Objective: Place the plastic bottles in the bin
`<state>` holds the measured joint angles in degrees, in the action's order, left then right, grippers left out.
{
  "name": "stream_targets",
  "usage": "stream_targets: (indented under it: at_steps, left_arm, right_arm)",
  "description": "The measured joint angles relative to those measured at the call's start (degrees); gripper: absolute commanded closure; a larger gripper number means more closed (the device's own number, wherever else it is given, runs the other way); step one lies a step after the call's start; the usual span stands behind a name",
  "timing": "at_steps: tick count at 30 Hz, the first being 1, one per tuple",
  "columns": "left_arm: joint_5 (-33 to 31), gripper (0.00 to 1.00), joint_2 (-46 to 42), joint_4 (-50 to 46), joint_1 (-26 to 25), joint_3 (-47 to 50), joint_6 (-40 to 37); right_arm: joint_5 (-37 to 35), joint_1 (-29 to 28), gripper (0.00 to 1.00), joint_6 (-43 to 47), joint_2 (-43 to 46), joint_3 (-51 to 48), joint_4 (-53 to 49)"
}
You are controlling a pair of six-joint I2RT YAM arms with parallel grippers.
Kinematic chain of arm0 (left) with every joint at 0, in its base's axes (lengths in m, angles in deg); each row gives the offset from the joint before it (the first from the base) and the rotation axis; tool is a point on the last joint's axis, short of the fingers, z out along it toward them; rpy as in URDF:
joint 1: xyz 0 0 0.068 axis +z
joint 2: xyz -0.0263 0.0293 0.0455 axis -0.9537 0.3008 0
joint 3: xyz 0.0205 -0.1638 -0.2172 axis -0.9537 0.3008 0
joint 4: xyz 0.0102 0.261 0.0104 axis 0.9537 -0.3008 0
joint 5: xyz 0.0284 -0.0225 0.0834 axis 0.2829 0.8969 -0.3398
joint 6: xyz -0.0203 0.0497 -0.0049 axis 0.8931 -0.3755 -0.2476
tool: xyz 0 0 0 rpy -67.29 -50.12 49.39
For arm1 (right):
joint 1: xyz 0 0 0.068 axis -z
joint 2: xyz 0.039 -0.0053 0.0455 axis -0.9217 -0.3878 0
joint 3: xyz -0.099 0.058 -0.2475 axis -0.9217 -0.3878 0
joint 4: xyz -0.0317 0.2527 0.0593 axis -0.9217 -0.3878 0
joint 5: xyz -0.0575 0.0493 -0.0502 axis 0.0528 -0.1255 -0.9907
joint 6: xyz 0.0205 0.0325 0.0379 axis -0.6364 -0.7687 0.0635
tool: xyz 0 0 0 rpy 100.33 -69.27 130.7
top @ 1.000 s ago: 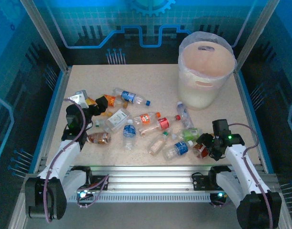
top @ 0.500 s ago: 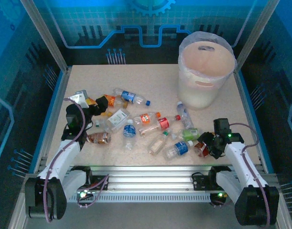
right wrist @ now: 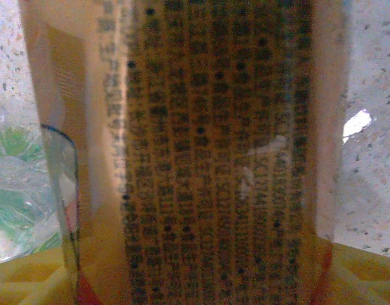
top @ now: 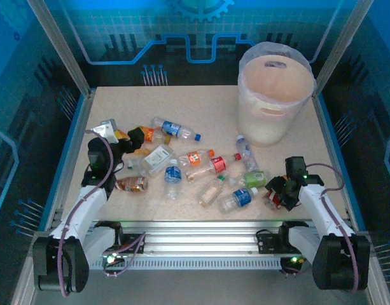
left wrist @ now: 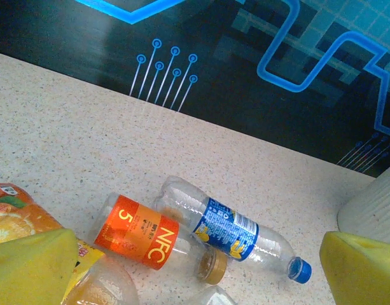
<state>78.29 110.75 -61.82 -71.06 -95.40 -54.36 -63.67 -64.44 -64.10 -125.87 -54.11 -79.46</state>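
Several plastic bottles (top: 215, 165) lie scattered over the middle of the table. The bin (top: 264, 124), a big white bucket, stands at the back right. My left gripper (top: 121, 147) hangs open at the left end of the pile, its yellow pads (left wrist: 29, 267) wide apart. Ahead of it lie an orange-labelled bottle (left wrist: 140, 236) and a blue-labelled bottle (left wrist: 229, 229). My right gripper (top: 275, 192) is down on a red-and-amber bottle (top: 269, 198) at the pile's right end. That bottle's printed label (right wrist: 207, 159) fills the gap between the yellow pads (right wrist: 366, 273); whether they press on it I cannot tell.
A crushed green bottle (right wrist: 16, 184) lies just left of the right gripper. A brown-tinted bottle (top: 132, 183) rests near the left arm. Blue side rails and the metal front rail (top: 195, 232) bound the table. The bin's ribbed wall (left wrist: 373, 203) shows at the left wrist view's right edge.
The right gripper's jaws have narrowed around the red-and-amber bottle and the right arm has settled slightly lower. The left arm has not moved.
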Motion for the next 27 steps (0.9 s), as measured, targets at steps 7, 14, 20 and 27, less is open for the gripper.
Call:
stream_targets:
  at_steps: [7,14,20,27]
  left_arm:
    - [0.4,0.01,-0.1,-0.5,0.0,-0.3,0.0]
    - [0.4,0.01,-0.7,-1.2,0.0,-0.6,0.0]
    - [0.4,0.01,-0.9,-1.3,0.0,-0.8,0.3]
    - [0.4,0.01,-1.0,-1.5,-0.1,-0.9,1.2]
  right_arm:
    - [-3.8,0.3,0.5,2.4,2.6,4.4,-4.4]
    - [-9.3,-0.2,0.6,6.1,6.0,17.8,-9.8]
    - [-16.7,-9.2,0.64,11.2,3.7,37.0,-11.4]
    - [-21.3,-17.9,0.63,20.5,-11.1,63.9,-9.8]
